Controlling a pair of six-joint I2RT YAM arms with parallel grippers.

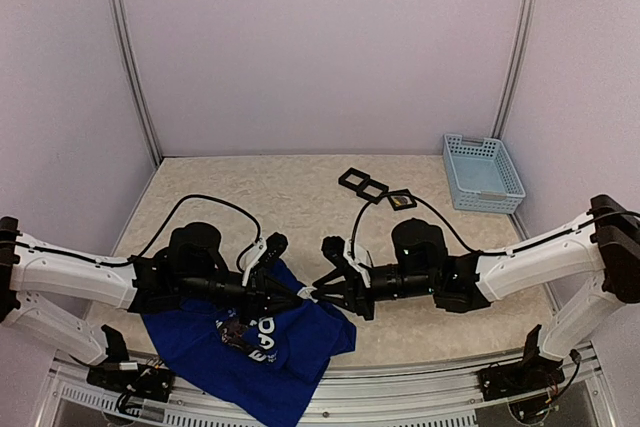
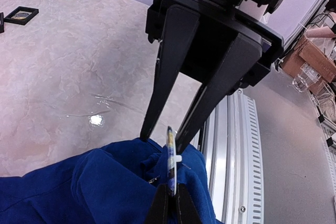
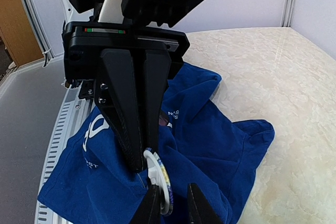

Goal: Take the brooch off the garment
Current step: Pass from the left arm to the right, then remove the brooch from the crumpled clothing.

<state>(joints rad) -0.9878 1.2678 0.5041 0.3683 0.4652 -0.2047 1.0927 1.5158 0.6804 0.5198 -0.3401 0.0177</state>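
The garment (image 1: 250, 357), a royal-blue T-shirt with white lettering, lies crumpled at the table's near edge. A fold of the garment (image 2: 94, 187) is lifted where the brooch (image 2: 171, 156) is pinned. The brooch (image 3: 163, 179) is a round disc with a white back and a coloured face. My left gripper (image 2: 170, 203) is shut on its rim, edge-on. My right gripper (image 3: 176, 205) faces it from the other side with the disc between its fingers. One right finger touches the white back and the other stands a little off the face. In the top view the left gripper (image 1: 305, 294) and right gripper (image 1: 322, 295) meet tip to tip.
A light blue basket (image 1: 482, 172) stands at the back right. Black square frames (image 1: 375, 187) lie in a row on the middle of the table behind the arms. An aluminium rail (image 2: 236, 145) runs along the near edge, right beside the garment.
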